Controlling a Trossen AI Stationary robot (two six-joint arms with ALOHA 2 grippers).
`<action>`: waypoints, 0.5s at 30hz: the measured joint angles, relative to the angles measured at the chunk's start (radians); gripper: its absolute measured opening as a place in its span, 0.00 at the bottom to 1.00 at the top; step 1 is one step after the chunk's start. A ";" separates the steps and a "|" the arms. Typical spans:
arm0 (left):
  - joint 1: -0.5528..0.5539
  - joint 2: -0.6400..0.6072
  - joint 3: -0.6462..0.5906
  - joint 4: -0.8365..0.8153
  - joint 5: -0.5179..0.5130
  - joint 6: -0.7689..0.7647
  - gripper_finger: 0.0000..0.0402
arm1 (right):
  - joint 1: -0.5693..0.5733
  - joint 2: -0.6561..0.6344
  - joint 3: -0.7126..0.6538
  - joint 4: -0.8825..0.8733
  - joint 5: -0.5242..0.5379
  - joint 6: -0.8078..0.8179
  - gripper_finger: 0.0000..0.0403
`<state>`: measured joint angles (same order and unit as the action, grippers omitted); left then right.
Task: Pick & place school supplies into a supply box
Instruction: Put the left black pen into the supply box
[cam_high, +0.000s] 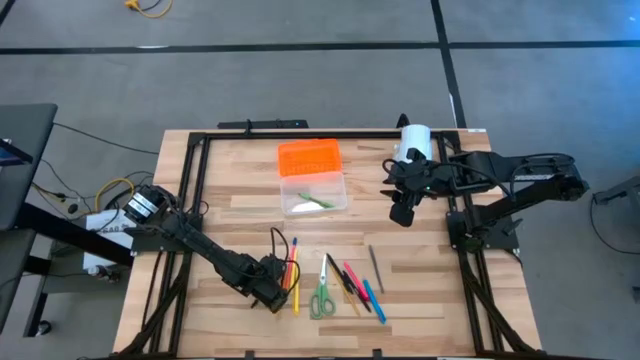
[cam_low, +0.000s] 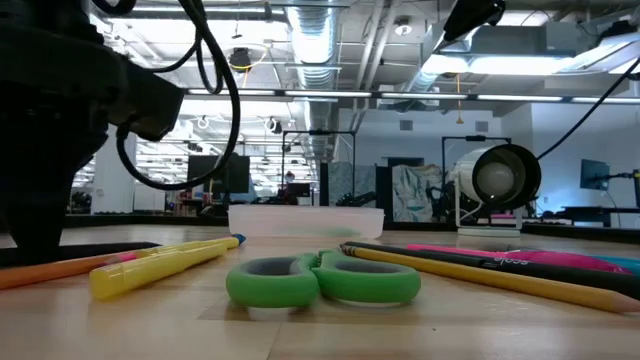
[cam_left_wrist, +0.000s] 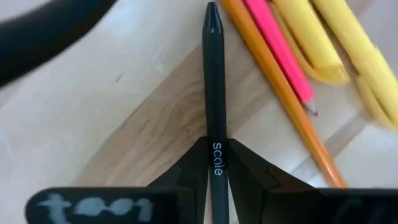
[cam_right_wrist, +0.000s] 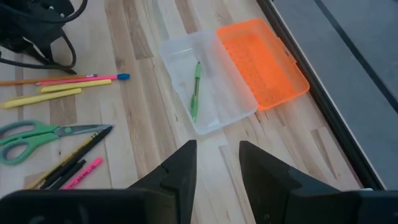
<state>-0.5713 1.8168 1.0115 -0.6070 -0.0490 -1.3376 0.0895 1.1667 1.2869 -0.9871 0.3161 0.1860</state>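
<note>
Black pencil (cam_left_wrist: 215, 112) lies lengthwise between left hand (cam_left_wrist: 216, 163) fingers, tip outward.

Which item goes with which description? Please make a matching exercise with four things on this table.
1. black pencil
2. green pen
3. scissors
4. orange lid

a. lying inside the clear box
b. folded open beside the clear box
c. between the left gripper's fingers
d. on the wood, green handles

Pairs: 1-c, 2-a, 3-d, 4-b
</note>
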 joint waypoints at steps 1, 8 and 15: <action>0.000 0.000 -0.001 0.018 -0.007 0.032 0.12 | 0.000 0.000 0.000 0.000 0.000 0.000 0.29; -0.001 0.000 -0.002 0.045 -0.047 0.080 0.12 | 0.000 0.000 0.000 0.000 0.000 0.017 0.29; -0.001 0.001 0.000 0.012 -0.046 0.086 0.12 | 0.002 0.000 0.000 0.001 -0.001 0.051 0.29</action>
<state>-0.5720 1.8179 1.0119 -0.5949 -0.0952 -1.2518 0.0910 1.1667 1.2869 -0.9864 0.3155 0.2367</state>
